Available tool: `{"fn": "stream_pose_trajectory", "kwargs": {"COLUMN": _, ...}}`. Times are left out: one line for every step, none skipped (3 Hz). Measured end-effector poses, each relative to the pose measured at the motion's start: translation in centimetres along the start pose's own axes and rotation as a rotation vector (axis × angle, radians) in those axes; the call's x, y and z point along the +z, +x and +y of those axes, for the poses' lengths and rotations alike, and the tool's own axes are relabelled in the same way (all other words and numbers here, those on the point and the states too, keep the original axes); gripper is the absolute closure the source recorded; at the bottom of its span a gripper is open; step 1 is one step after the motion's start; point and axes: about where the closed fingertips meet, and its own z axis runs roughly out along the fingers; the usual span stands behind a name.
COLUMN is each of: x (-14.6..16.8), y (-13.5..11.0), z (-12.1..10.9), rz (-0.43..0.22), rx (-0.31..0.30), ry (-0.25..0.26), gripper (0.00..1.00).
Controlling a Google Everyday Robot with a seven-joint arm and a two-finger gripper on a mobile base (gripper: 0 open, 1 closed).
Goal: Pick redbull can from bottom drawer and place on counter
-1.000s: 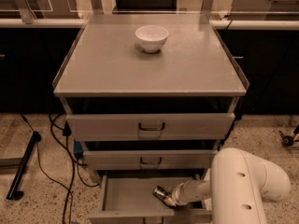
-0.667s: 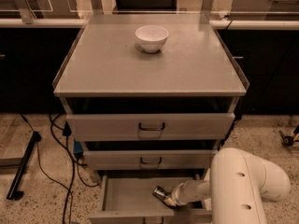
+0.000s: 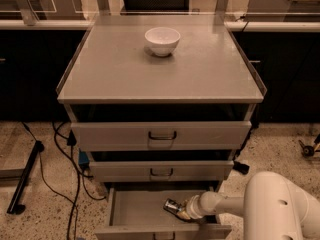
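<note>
Three drawers stack below the counter (image 3: 125, 74), which is a broad grey top with thin raised rims along its sides. On the counter, toward its back edge and near the middle, a white bowl (image 3: 162, 40) stands upright. Just under the counter's front edge the upper drawer front (image 3: 115, 135) is shut. Beneath that the middle drawer front (image 3: 120, 171) is shut too, each with a dark loop handle.

Lowest under the counter, the bottom drawer (image 3: 137, 211) stands open, its flat grey floor and low side walls showing.

The white arm (image 3: 280, 206) reaches in from below the counter's right corner. Its gripper (image 3: 179, 211) is down inside the bottom drawer, on the right part of the floor. At the gripper's tip lies a small dark and silver thing, which reads as the redbull can (image 3: 170, 205). It is inside the bottom drawer, well below the counter and not on it. Can and gripper meet or nearly meet. I cannot tell whether the pincer is apart, together or clamped on the can.

Left of the counter, black cables (image 3: 55, 176) trail over the speckled floor (image 3: 45, 219). Behind the counter runs a pale ledge (image 3: 35, 25) with clear panels.
</note>
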Motion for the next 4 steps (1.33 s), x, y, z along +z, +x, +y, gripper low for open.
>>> {"fn": "stream_pose_trajectory", "kwargs": {"x": 0.37, "y": 0.32, "z": -0.60, "rz": 0.000, "rx": -0.049, "ry": -0.014, "gripper": 1.00}}
{"fn": "stream_pose_trajectory", "kwargs": {"x": 0.82, "y": 0.76, "z": -0.96, "rz": 0.016, "rx": -0.077, "ry": -0.023, "gripper": 1.00}}
{"fn": "stream_pose_trajectory", "kwargs": {"x": 0.97, "y": 1.02, "z": -1.09, "rz": 0.023, "rx": -0.084, "ry": -0.032, "gripper": 0.99}}
{"fn": "stream_pose_trajectory", "kwargs": {"x": 0.84, "y": 1.02, "z": -1.16, "rz": 0.026, "rx": -0.086, "ry": -0.035, "gripper": 0.75}}
